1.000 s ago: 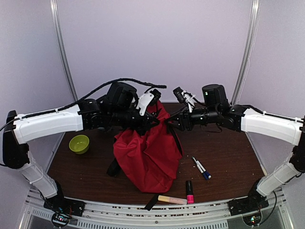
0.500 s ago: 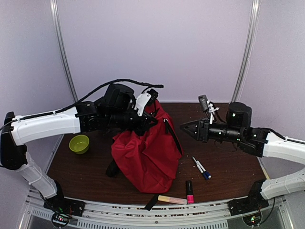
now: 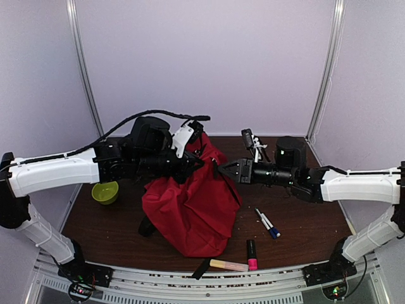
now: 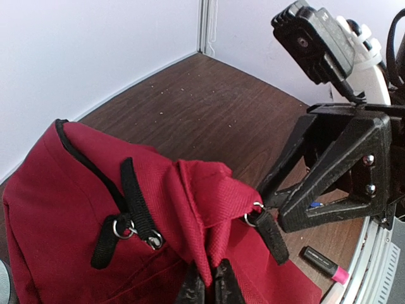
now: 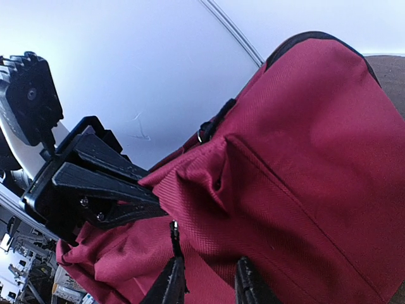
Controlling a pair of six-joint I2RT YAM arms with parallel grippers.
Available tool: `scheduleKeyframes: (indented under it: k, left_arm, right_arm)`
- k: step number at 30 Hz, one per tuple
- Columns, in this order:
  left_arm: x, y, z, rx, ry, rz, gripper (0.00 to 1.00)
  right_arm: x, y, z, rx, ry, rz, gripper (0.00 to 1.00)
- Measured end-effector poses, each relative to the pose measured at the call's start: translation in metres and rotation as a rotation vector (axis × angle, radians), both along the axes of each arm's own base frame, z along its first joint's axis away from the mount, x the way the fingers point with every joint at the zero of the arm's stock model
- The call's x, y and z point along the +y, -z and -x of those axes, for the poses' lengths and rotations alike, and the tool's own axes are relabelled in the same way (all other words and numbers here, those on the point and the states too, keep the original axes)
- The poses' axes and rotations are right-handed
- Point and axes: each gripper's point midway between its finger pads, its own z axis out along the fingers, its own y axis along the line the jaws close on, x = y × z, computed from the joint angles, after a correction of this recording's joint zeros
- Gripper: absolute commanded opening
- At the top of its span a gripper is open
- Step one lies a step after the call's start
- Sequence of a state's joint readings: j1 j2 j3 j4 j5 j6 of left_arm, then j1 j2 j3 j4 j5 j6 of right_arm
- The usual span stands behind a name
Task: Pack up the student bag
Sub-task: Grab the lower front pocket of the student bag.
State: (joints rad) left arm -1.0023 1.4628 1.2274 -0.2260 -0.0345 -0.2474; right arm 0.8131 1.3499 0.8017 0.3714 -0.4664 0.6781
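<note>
The red student bag (image 3: 190, 206) stands slumped in the middle of the table. My left gripper (image 3: 195, 162) is shut on a fold of red fabric at the bag's top and holds it up; the left wrist view shows the fingertips (image 4: 193, 290) pinching that fold (image 4: 202, 202). My right gripper (image 3: 221, 170) is at the bag's upper right edge, facing the left one. In the right wrist view its jaws (image 5: 209, 282) stand apart against the red fabric (image 5: 297, 158), with a black zipper pull (image 5: 174, 237) just by one fingertip.
A green bowl (image 3: 105, 191) sits left of the bag. A blue-capped pen (image 3: 267, 223), a black-and-pink marker (image 3: 252, 254) and a pale highlighter (image 3: 229, 265) lie at the front right. A black strap end (image 3: 201, 268) lies near the front edge.
My right gripper drew back to the right from the bag, then came in again to its upper right edge. My left gripper shifted slightly left, still holding the fabric.
</note>
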Motion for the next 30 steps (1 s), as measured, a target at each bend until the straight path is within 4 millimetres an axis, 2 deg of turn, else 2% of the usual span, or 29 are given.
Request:
scheduleKeyframes:
  k: [3,7,11,13,16,19,22,27,30]
  left_arm:
    - [0.0,0.0,0.0,-0.012,0.004,-0.008,0.0]
    - [0.0,0.0,0.0,-0.023,0.009,-0.017,0.0]
    - [0.0,0.0,0.0,-0.032,0.014,-0.023,0.0]
    - [0.0,0.0,0.0,-0.035,0.016,-0.026,0.0]
    - [0.0,0.0,0.0,-0.036,0.017,-0.028,0.0]
    - [0.001,0.0,0.0,-0.036,0.017,-0.029,0.0]
    - [0.001,0.001,0.0,-0.035,0.015,-0.031,0.0]
    - [0.001,0.001,-0.001,-0.036,0.013,-0.031,0.0]
    - [0.001,0.001,-0.001,-0.036,0.014,-0.031,0.0]
  right_arm:
    - [0.0,-0.007,-0.002,-0.012,0.007,-0.009,0.3]
    - [-0.015,-0.014,-0.002,-0.048,0.068,0.029,0.3]
    - [-0.031,-0.036,0.013,-0.11,0.095,0.007,0.35]
    - [-0.027,-0.041,0.022,-0.123,0.074,-0.008,0.39]
    - [-0.014,-0.031,0.027,-0.11,0.042,0.011,0.41]
    - [0.0,-0.007,0.021,-0.07,0.029,0.063,0.4]
    - [0.01,0.009,0.013,-0.042,0.027,0.105,0.34]
    - [0.024,0.002,0.003,-0.05,0.022,0.098,0.24]
    - [0.028,-0.002,0.0,-0.057,0.021,0.089,0.06]
